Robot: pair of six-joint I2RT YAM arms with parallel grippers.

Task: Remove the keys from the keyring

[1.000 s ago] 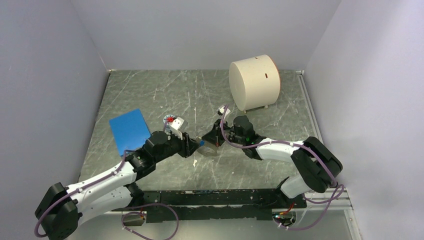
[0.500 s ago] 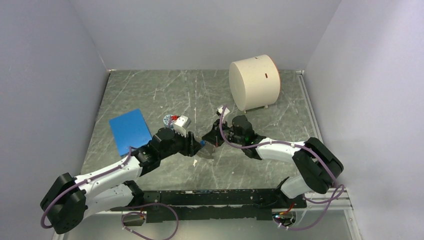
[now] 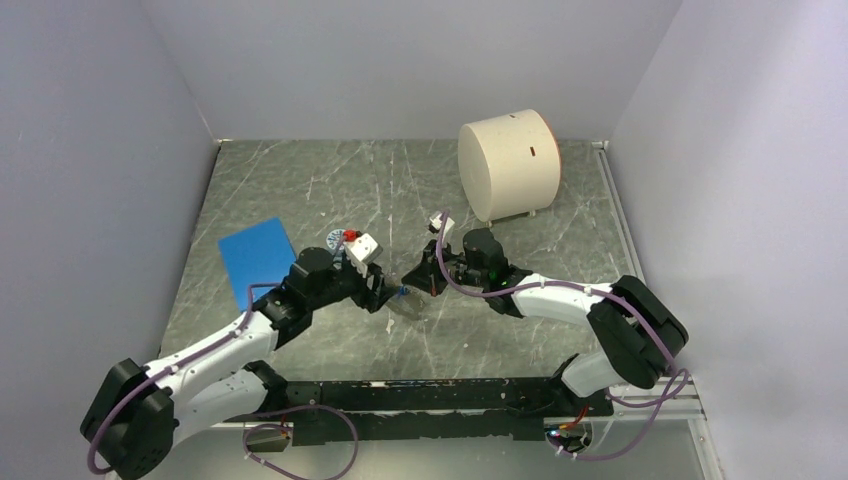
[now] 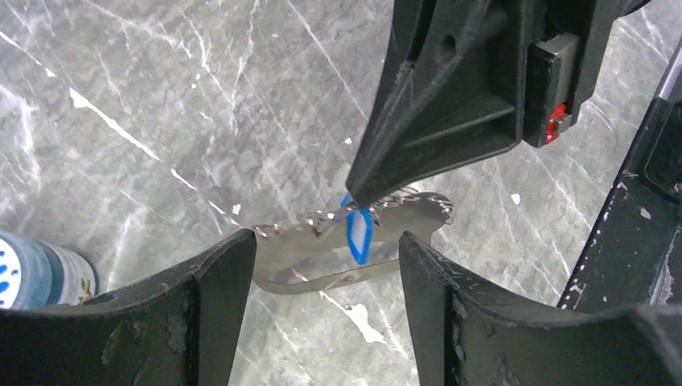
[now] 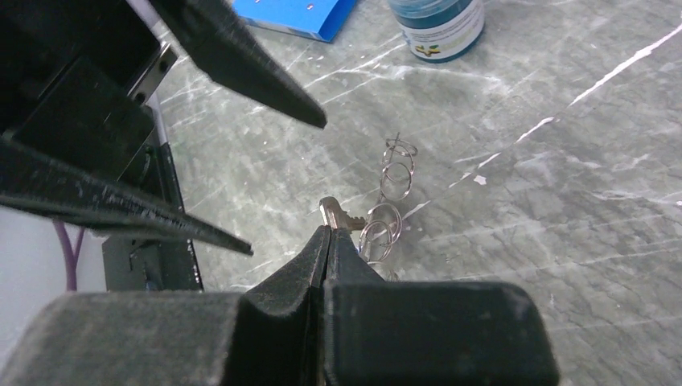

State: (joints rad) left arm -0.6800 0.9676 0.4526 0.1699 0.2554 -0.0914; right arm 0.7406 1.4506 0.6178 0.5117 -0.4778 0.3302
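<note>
Right fingers (image 5: 326, 251) pinched shut on blue key (image 4: 358, 233) — keyring (image 4: 338, 279) lies crosswise just ahead of your wide-open left fingers (image 4: 225, 281).

My left fingers (image 4: 201, 314): matt black plastic, faintly grainy, scuffed pale along the edges. My right fingers (image 4: 438, 96): the same matt black plastic, with fine layered ridges on the flanks. At my right fingertips, the key (image 4: 359, 229): glossy blue plastic head, dull grey metal blade. Between my left fingers, the keyring (image 4: 297, 237): polished bright metal. Just past my right fingertips, small wire rings (image 5: 396, 173): thin shiny metal. Beneath all my fingers, the table (image 4: 161, 104): smooth grey marbled surface, low sheen. Beyond my right fingertips, the jar (image 5: 438, 28): smooth teal wall, pale label.
</note>
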